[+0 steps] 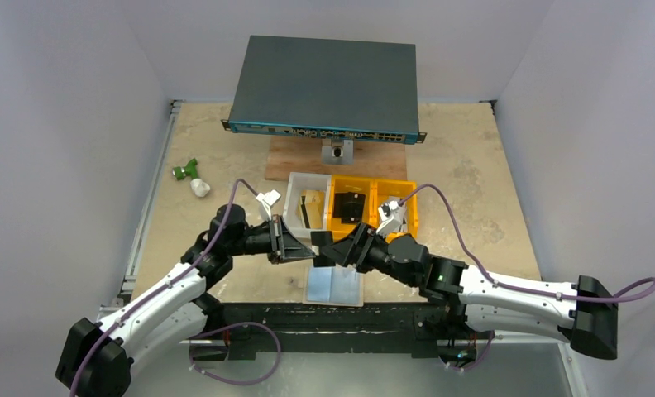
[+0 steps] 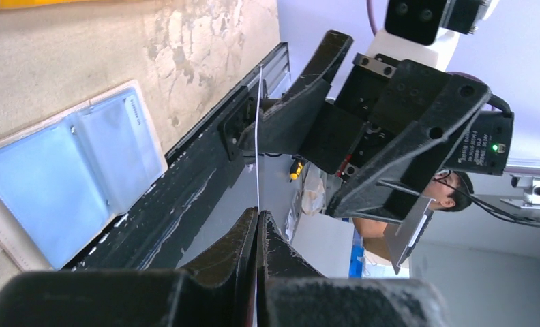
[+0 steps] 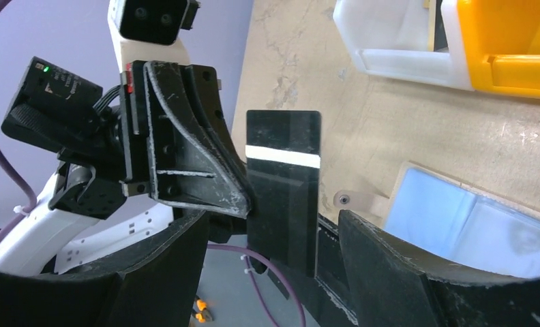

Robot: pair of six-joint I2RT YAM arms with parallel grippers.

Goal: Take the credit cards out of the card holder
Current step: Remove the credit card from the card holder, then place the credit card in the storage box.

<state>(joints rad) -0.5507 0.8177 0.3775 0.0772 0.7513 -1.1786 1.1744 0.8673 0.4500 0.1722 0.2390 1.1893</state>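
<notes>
The card holder [image 1: 334, 285] lies open and flat by the table's front edge, pale blue face up; it also shows in the left wrist view [image 2: 69, 170] and the right wrist view [image 3: 472, 228]. Above it, my left gripper [image 2: 258, 214] is shut on a black credit card with a white stripe [image 3: 283, 197]. That card shows only as a thin edge [image 2: 258, 136] in the left wrist view. My right gripper [image 3: 273, 225] faces the left one, open. Its fingers stand on either side of the card's free end, with a gap on both sides.
A white bin [image 1: 289, 211] with a card inside and two yellow bins [image 1: 372, 198] stand behind the grippers; the middle bin holds a black block [image 1: 351, 205]. A grey network switch [image 1: 324, 87] sits at the back. A green and white object [image 1: 190, 175] lies at the left.
</notes>
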